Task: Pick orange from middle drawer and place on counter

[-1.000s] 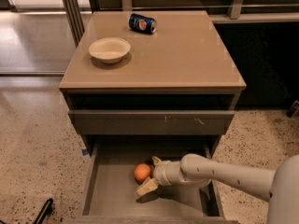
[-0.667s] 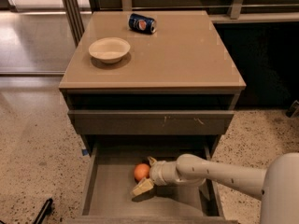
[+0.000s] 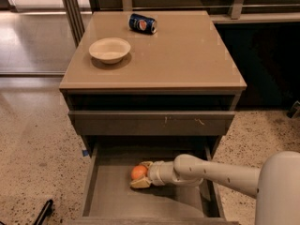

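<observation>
The orange (image 3: 138, 172) lies in the open middle drawer (image 3: 110, 193), near the middle of its flat bottom. My gripper (image 3: 140, 174) reaches in from the right and low over the drawer floor. Its fingers (image 3: 139, 184) sit one behind and one in front of the orange and are closing on it. The orange still rests on the drawer bottom. The tan counter (image 3: 187, 55) is the top of the cabinet, above the drawer.
A cream bowl (image 3: 109, 49) sits on the left of the counter and a blue soda can (image 3: 142, 23) lies at its back. The grey drawer front (image 3: 150, 122) above overhangs the open drawer. Speckled floor surrounds the cabinet. My white arm (image 3: 225, 175) crosses the drawer's right side.
My gripper has slid left until its fingers straddle the orange, and the fingers are drawing together towards it. The orange has barely moved.
</observation>
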`<state>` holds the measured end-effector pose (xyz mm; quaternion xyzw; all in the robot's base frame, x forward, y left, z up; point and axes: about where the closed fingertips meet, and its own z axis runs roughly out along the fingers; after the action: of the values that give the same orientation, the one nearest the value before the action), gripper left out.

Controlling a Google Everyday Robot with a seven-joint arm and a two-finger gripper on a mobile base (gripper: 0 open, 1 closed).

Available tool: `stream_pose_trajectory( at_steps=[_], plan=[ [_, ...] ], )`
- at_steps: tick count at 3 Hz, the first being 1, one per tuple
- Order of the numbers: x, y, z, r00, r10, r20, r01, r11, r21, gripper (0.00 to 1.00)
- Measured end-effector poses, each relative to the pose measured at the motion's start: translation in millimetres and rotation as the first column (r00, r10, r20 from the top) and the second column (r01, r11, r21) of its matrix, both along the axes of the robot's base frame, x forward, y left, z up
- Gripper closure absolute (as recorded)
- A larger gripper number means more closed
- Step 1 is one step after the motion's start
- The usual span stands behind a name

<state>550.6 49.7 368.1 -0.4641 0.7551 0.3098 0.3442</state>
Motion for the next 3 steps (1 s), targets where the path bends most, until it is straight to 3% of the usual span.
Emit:
stream_pose_trajectory(
  at_steps=[2,3],
  plan=[
    [0.0,0.0,0.0,1.0000,0.000,0.000,0.000,1.000,0.000,0.88],
    [-2.4,6.2,15.4,0.9989,0.045,-0.009,-0.044,0.997,0.068,1.00]
  ],
)
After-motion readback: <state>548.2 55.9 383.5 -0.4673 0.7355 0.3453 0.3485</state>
